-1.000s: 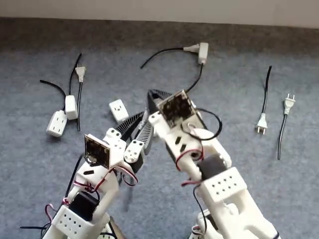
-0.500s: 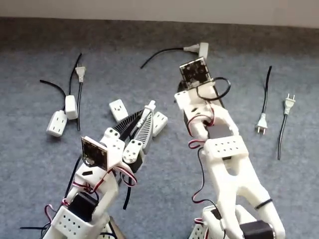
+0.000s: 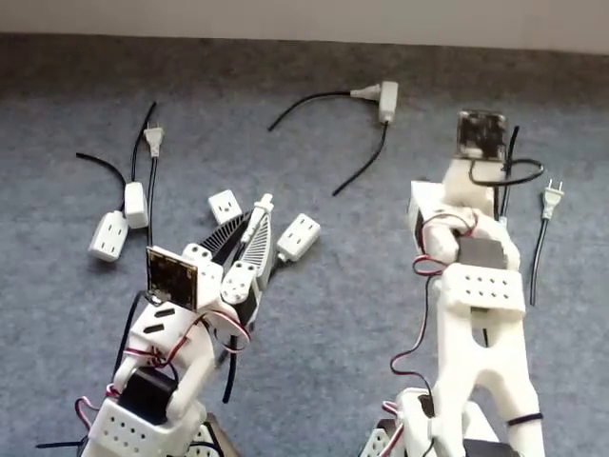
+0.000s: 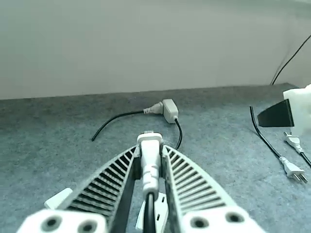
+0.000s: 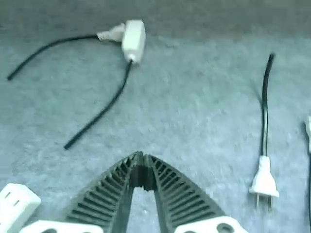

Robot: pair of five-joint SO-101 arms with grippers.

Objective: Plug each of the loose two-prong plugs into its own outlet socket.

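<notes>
While left fingers pinch a plug, prongs unclear, right fingers press together.

Grey-blue carpet underfoot; plain pale wall behind.

White arms, black ribbed fingers, red wires

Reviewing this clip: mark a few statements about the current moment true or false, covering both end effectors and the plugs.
The left end effector is shut on a white two-prong plug with a black cable. True.
The right end effector grips a white outlet socket. False: it is shut on nothing.
A white outlet block at the far edge has a plug joined to it. True.
The two white plugs at the right are plugged in. False: they lie loose on the grey carpet.
</notes>
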